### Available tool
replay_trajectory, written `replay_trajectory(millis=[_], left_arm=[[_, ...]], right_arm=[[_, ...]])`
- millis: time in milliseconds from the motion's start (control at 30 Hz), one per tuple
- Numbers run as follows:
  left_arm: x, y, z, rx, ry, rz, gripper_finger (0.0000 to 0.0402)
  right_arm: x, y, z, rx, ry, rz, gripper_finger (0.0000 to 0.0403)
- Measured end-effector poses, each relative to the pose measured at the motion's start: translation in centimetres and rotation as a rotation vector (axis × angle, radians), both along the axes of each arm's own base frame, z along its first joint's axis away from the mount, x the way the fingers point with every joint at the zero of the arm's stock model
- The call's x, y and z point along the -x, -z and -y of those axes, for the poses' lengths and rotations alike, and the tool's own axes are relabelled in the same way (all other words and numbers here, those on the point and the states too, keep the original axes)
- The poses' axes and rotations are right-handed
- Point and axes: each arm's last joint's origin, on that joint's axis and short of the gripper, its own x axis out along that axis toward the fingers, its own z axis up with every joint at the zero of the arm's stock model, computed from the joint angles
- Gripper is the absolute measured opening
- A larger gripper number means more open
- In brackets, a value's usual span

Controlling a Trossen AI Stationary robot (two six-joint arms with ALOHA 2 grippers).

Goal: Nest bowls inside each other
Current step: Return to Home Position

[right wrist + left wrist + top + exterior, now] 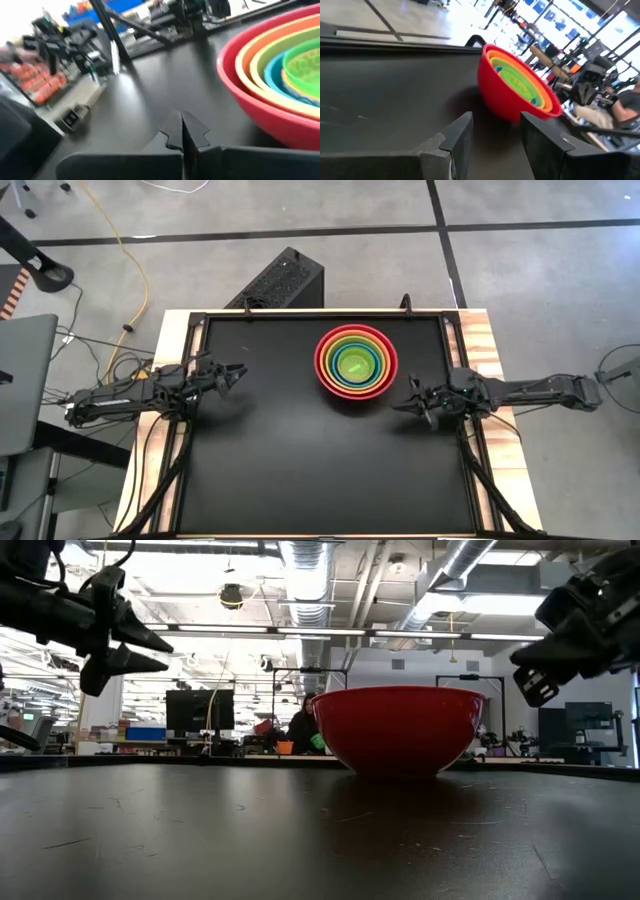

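The bowls (356, 362) stand nested as one stack on the black table, toward its far edge: red outermost, then orange, lime green, teal blue, yellow and a small bright green one in the middle. The red bowl (400, 728) rests on its base; the stack also shows in the left wrist view (517, 86) and the right wrist view (280, 75). My left gripper (238, 372) hovers open at the table's left side, well clear of the stack. My right gripper (408, 402) hovers shut just right of the stack, apart from it.
Wooden strips (480, 340) and a black frame border the table's left and right edges. A dark box (280, 280) and cables lie on the floor beyond the far edge. Bare black tabletop (320, 470) spreads across the near half.
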Motion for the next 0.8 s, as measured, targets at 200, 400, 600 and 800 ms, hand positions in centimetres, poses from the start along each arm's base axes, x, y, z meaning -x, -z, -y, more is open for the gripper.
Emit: replay_trajectory(millis=[200,400,600,800], left_arm=[[0.1,0.9,0.0,0.008,0.001,-0.102,0.0151],[0.5,2.3,0.1,0.027,0.002,-0.246,0.0151],[0.7,2.5,0.1,0.033,0.003,-0.296,0.0151],[0.7,2.5,0.1,0.032,0.003,-0.297,0.0151]], right_arm=[[0.3,0.9,0.1,0.079,0.002,-0.080,0.0006],[0.4,1.5,0.1,0.069,0.001,-0.141,0.0014],[0.4,1.6,0.1,0.069,0.000,-0.147,0.0027],[0.4,1.6,0.1,0.068,0.000,-0.155,0.0027]])
